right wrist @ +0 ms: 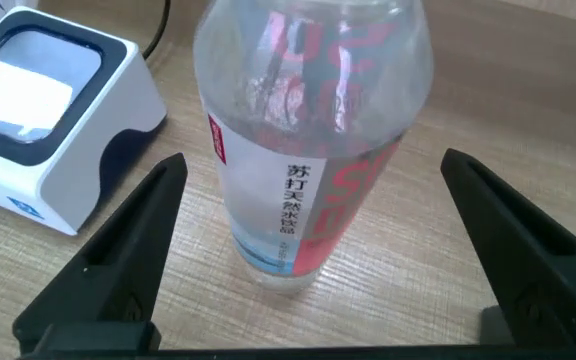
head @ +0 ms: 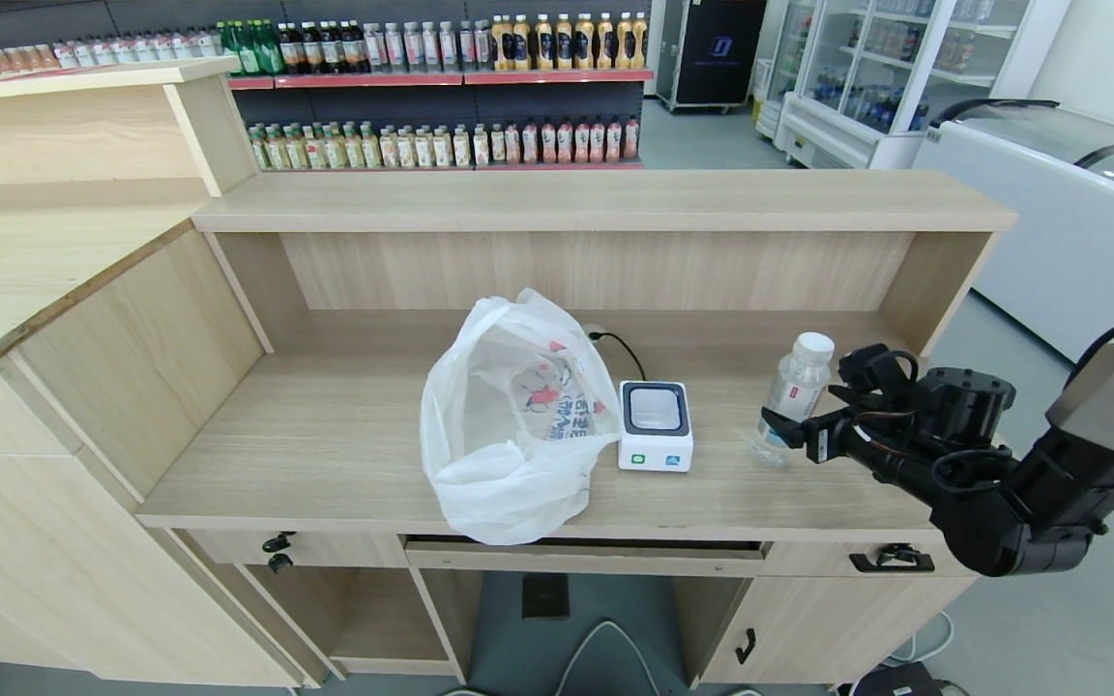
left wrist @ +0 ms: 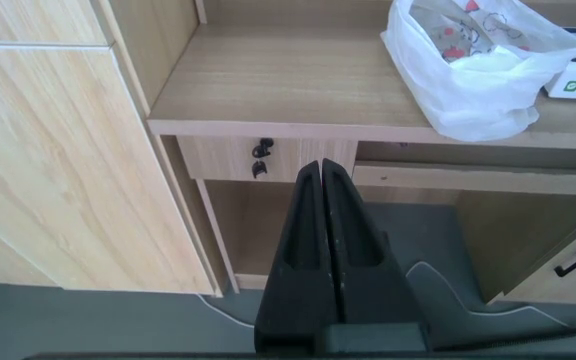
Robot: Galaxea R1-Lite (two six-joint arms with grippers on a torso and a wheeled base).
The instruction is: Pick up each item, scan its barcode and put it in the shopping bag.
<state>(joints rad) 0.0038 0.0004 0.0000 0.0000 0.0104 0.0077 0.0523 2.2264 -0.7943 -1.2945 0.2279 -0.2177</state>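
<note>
From the head view, the shopping bag [head: 509,425] sits mid-counter [head: 325,435], with the scanner [head: 655,425] just beside it at 3 o'clock. The water bottle [head: 791,396] stands upright at the scanner's 3 o'clock, and the right gripper [head: 779,427] is at its base. In the left wrist view, the left gripper [left wrist: 322,178] has its fingers pressed together, below the counter edge. In the right wrist view, the right gripper's fingers [right wrist: 158,200] are spread on either side of the bottle, apart from it, with the scanner near.
</note>
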